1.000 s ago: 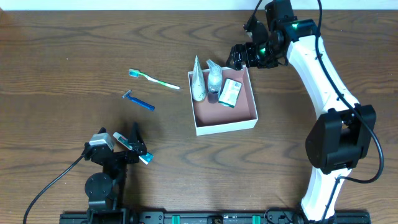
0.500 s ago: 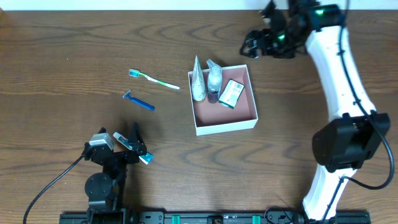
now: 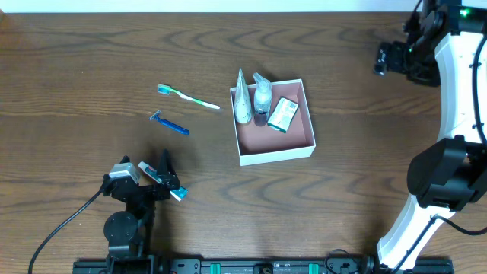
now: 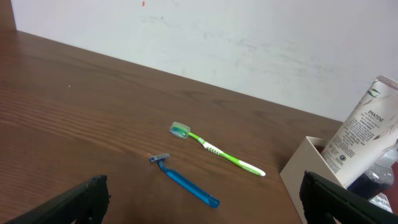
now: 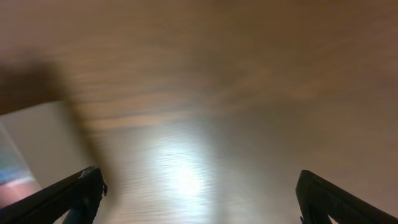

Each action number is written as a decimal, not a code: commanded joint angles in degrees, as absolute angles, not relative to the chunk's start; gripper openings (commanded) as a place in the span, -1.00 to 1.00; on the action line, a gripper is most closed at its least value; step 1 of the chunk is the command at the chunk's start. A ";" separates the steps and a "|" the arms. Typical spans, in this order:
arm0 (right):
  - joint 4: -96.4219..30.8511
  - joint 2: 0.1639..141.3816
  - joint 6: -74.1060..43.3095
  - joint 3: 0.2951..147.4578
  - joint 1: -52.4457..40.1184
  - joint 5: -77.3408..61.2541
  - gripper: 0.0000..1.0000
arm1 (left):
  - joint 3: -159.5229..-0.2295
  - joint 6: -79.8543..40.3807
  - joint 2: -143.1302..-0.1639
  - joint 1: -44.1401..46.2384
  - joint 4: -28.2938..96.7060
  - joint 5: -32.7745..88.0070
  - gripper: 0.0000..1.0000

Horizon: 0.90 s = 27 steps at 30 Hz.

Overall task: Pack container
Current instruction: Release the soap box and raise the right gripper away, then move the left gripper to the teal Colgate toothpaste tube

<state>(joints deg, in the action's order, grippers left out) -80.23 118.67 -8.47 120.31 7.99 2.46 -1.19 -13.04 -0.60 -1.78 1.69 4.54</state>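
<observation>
- Position of the container [image 3: 283,141]: about mid-table, a little toward the right edge, with its open top up so things can drop in from above.
- Contents: the white tube [image 3: 242,100] and the small bottle [image 3: 262,94] are propped against the wall on the far-edge side. Their tops stand above the rim, so they look too tall to lie flat there. The green-and-white packet [image 3: 282,113] lies just beside them. The part toward the near edge is bare.
- Loose items: the toothbrush [image 3: 188,97], the blue razor [image 3: 169,123] and a toothpaste tube lie flat on the table [image 3: 76,46], between the container and the left edge. They are near each other but apart, and not yet packed.
- The right gripper [image 3: 383,59] is up by the far right corner, well apart from the container. Its jaws are spread wide with nothing between them. Its wrist view is blurred and shows wood and part of the container.
- The left gripper [image 3: 171,179] is close to the near edge, left of middle, jaws wide and empty. It faces the toothbrush and razor.
- Judgement: the task is about halfway with three pieces left, and the left arm is the better placed for them.
</observation>
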 commanded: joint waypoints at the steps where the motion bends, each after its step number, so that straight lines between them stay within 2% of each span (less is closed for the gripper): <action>1: -81.54 118.37 -12.23 121.45 7.42 22.68 0.98 | -0.23 -12.08 -0.30 -1.80 3.64 5.58 0.96; 10: -81.87 118.37 -12.19 121.45 7.51 16.86 0.99 | -0.23 -12.10 -0.30 -1.80 3.64 5.58 0.96; 27: -82.08 118.37 -12.19 121.45 7.49 16.43 0.98 | -0.23 -12.10 -0.30 -1.80 3.64 5.58 0.96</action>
